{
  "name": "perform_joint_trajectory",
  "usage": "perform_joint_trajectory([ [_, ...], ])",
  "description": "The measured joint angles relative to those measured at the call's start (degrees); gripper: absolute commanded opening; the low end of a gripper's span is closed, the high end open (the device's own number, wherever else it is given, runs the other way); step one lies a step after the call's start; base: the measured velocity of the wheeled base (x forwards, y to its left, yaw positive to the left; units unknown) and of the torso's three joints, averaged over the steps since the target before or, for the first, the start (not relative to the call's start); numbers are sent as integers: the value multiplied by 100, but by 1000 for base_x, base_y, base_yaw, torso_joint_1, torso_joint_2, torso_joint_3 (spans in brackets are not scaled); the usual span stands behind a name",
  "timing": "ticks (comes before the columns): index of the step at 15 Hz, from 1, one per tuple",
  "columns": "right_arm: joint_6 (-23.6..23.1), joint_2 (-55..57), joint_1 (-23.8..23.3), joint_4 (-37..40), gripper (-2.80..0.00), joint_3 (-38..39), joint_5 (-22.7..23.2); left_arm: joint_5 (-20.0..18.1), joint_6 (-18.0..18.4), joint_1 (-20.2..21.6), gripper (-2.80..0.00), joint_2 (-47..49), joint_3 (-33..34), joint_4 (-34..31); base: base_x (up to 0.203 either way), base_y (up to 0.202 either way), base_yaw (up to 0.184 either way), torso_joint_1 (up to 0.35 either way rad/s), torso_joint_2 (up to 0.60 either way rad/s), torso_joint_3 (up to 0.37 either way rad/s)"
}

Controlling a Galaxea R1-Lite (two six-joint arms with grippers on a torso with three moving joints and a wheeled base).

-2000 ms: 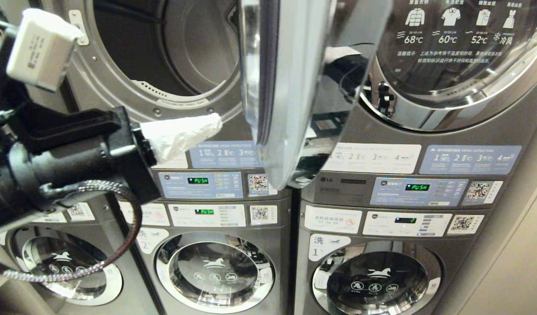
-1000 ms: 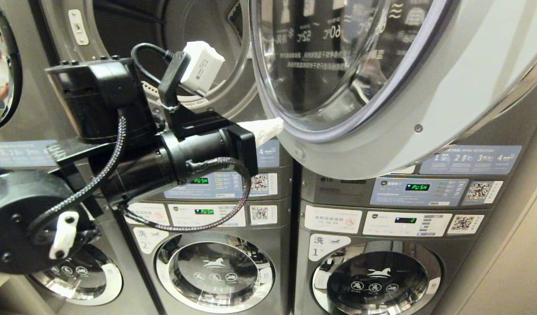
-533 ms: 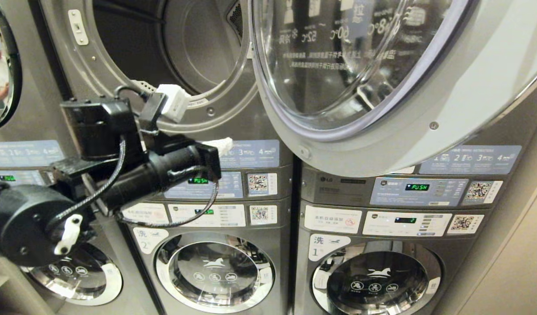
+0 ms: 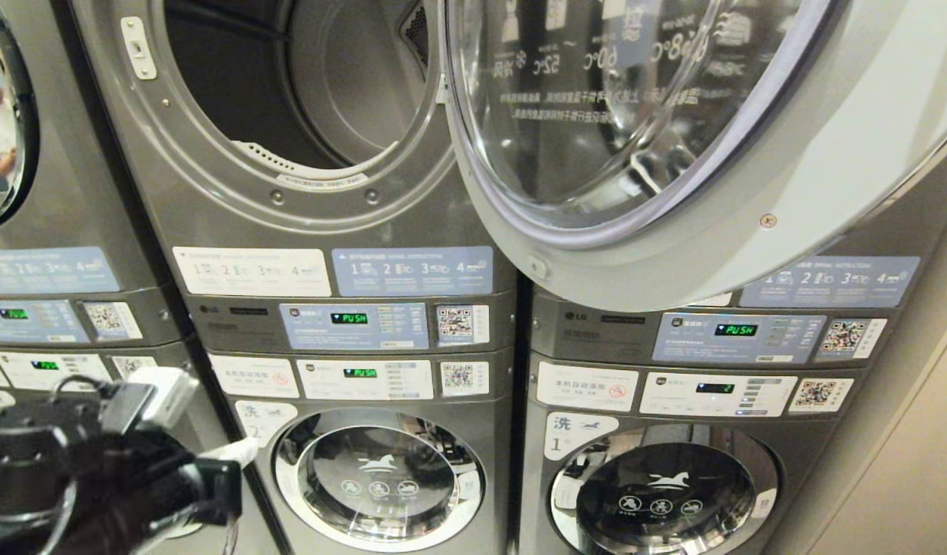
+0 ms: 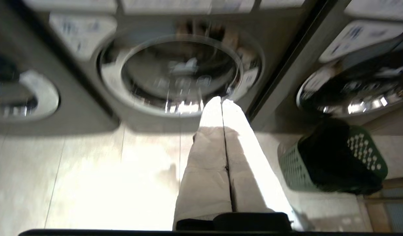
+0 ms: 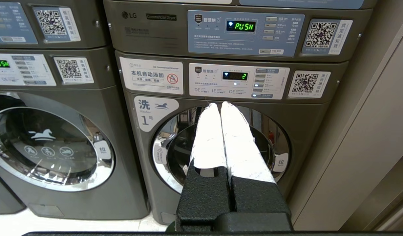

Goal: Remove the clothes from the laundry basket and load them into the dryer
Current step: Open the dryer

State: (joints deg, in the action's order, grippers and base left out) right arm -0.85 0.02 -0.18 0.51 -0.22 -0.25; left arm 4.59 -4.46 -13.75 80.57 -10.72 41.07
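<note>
The dryer point(image 4: 304, 116) in the middle stack stands open, its round door point(image 4: 674, 154) swung out to the right so that the clear window faces the camera and covers the upper part of the neighbouring machine. The drum point(image 4: 342, 85) behind the opening is dark, and no clothing shows inside it from the head view. Below it sits a control panel point(image 4: 354, 325) with a green display, and under that a washer point(image 4: 379, 478) with its porthole shut.

The left gripper point(image 5: 221, 103) is low at the left of the scene, in front of the lower washers, its white-wrapped fingers point(image 5: 208, 157) pressed together with nothing between them. In the left wrist view it points toward the floor point(image 5: 90, 177) at the foot of the machines; the green laundry basket point(image 5: 332, 164) stands on that floor to one side, well apart from the fingertips, filled with dark clothes point(image 5: 329, 154).

The right gripper point(image 6: 220, 105) hangs in front of the right-hand lower washer point(image 6: 221, 144), marked 1, with its fingers together and empty.
</note>
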Motion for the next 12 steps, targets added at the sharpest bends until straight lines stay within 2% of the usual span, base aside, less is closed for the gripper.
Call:
perform_joint_trajectory([
  [2,0,0,0,0,-280,-5,4,141,-188,85,-280,-419,737,-91,0,0,0,0,0,0],
  [4,45,0,0,-12,-280,-5,-19,100,-280,118,-280,-974,991,-678,0,0,0,0,0,0],
  [6,-2,0,0,7,-280,-5,-5,89,-178,124,-280,-1735,1043,-1490,0,0,0,0,0,0],
  [8,-7,0,0,9,-280,-5,-2,108,106,158,-280,-2851,1024,-2434,0,0,0,0,0,0],
  [10,-9,0,0,9,-280,-5,7,15,579,318,-280,-4000,881,-3448,0,0,0,0,0,0],
  [12,-13,0,0,6,-280,-5,14,-498,1103,400,-280,-4878,806,-4347,0,0,0,0,0,0],
])
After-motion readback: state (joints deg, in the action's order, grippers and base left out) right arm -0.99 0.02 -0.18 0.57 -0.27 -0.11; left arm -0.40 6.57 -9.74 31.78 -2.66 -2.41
